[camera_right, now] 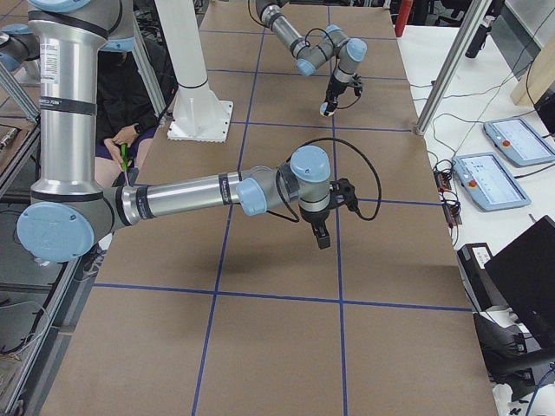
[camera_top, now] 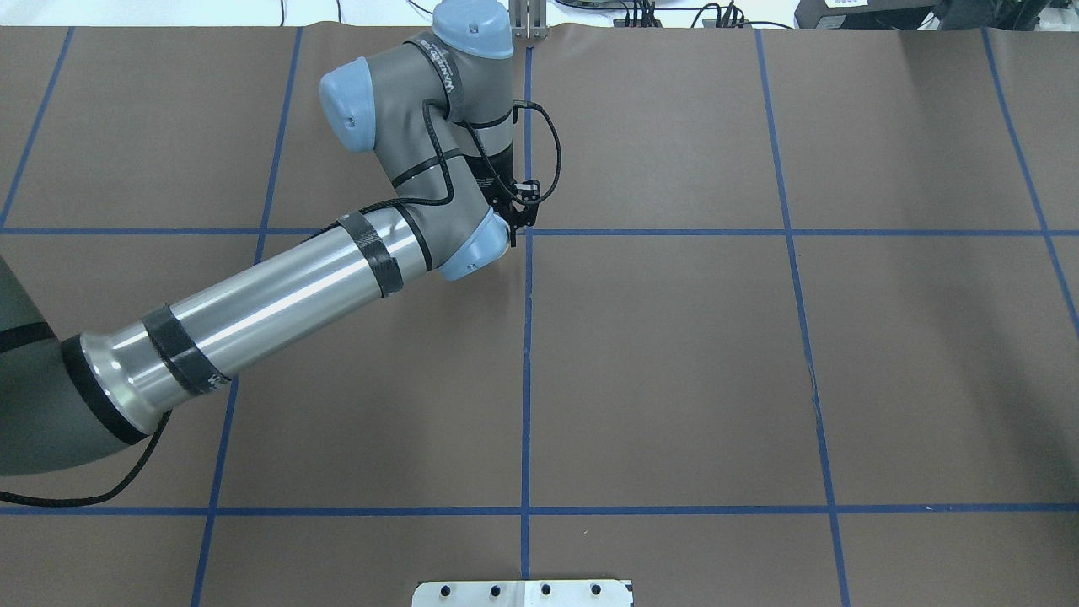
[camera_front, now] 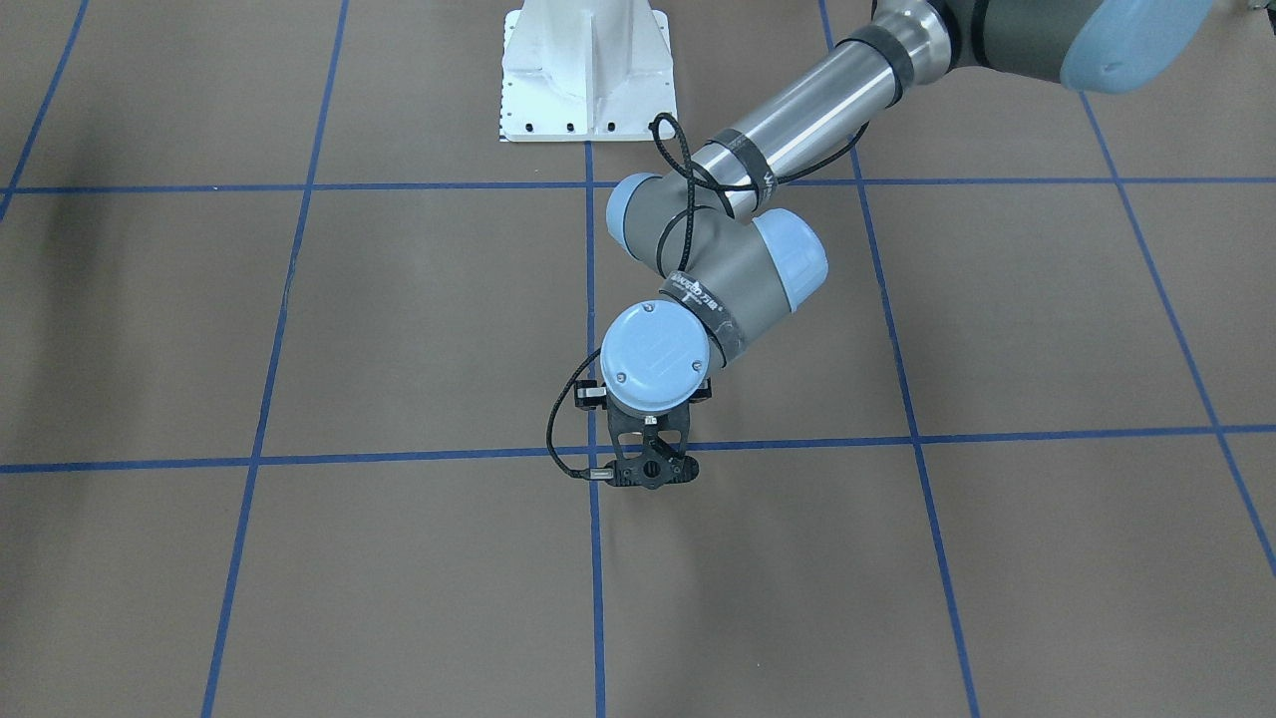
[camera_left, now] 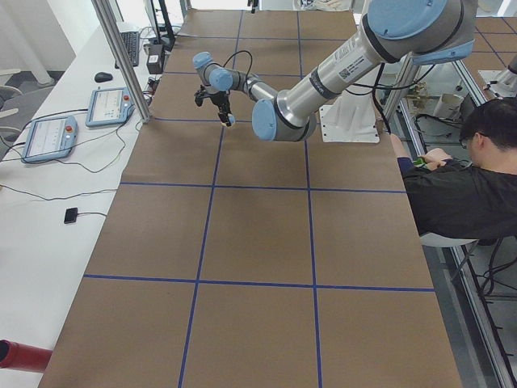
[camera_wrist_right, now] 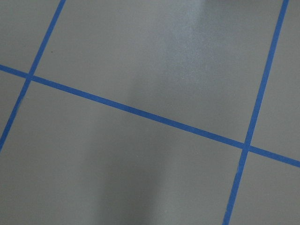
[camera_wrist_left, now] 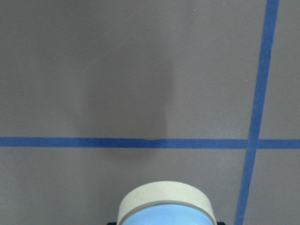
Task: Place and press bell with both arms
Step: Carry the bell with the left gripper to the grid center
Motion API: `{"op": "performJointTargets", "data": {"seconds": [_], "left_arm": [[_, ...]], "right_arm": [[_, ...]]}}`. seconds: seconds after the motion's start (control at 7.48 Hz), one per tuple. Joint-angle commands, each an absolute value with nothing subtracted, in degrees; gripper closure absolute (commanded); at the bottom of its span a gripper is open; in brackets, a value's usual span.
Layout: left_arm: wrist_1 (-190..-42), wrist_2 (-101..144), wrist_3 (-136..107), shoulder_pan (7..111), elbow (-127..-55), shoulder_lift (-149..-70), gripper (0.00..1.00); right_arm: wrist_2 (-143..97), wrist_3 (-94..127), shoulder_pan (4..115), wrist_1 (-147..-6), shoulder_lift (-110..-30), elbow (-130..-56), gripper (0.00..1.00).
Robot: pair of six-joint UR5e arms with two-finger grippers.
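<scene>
Front view: only the left arm (camera_front: pixel 788 130) shows. The left gripper (camera_front: pixel 653 471) points down over the desk (camera_front: pixel 299 329), and its wrist hides whatever it carries.

Overhead view: same arm, gripper tucked behind the wrist, no bell visible.

Left side view: the bell (camera_left: pixel 230 120) is a light-blue blob right under the left gripper, which is clamped on it. It looks just clear of the desk. One person (camera_left: pixel 460 194) sits at the edge.

Right side view: the right arm (camera_right: pixel 191 192) is nearest, with the right gripper (camera_right: pixel 322 236) hanging well apart from the bell. I can't tell how far open it is.

Left wrist view: cream ring and blue dome at the bottom edge.

Right wrist view: only desk and tape lines (camera_wrist_right: pixel 140 112), no fingers in view.

Handling, my guess: the bell is small, light and rigid, with a smooth dome that is likely slippery. Best held low on the sides near the base ring, leaving the top button free to press.

Count: one bell, two arms, two grippers, one person.
</scene>
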State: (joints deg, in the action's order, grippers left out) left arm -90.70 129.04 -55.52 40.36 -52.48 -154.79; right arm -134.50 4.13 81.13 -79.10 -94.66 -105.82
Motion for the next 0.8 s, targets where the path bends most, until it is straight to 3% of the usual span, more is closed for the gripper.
{"op": "performJointTargets", "data": {"seconds": [0.0, 0.13, 0.27, 0.4, 0.53, 0.67], "left_arm": [[-96.6, 126.2, -61.0, 37.0, -50.0, -155.7, 0.89], [-98.3, 126.1, -61.6, 36.5, -49.0, -156.0, 0.84], [-98.3, 126.1, -61.5, 36.6, -49.0, -156.2, 0.68], [-98.4, 126.1, -61.3, 36.6, -49.0, -156.4, 0.47], [-98.5, 126.2, -61.1, 36.6, -49.0, -156.8, 0.17], [-100.4, 126.2, -61.6, 37.0, -49.3, -156.9, 0.01]], "right_arm": [[-134.7, 4.1, 81.1, -79.1, -94.7, -105.8, 0.00], [-134.7, 4.1, 81.1, -79.1, -94.7, -105.7, 0.00], [-134.7, 4.1, 81.1, -79.1, -94.7, -105.7, 0.00], [-134.9, 4.1, 81.1, -79.1, -94.7, -105.8, 0.00], [-134.9, 4.1, 81.1, -79.1, -94.7, -105.8, 0.00], [-134.9, 4.2, 81.1, -79.1, -94.7, -105.8, 0.00]]}}
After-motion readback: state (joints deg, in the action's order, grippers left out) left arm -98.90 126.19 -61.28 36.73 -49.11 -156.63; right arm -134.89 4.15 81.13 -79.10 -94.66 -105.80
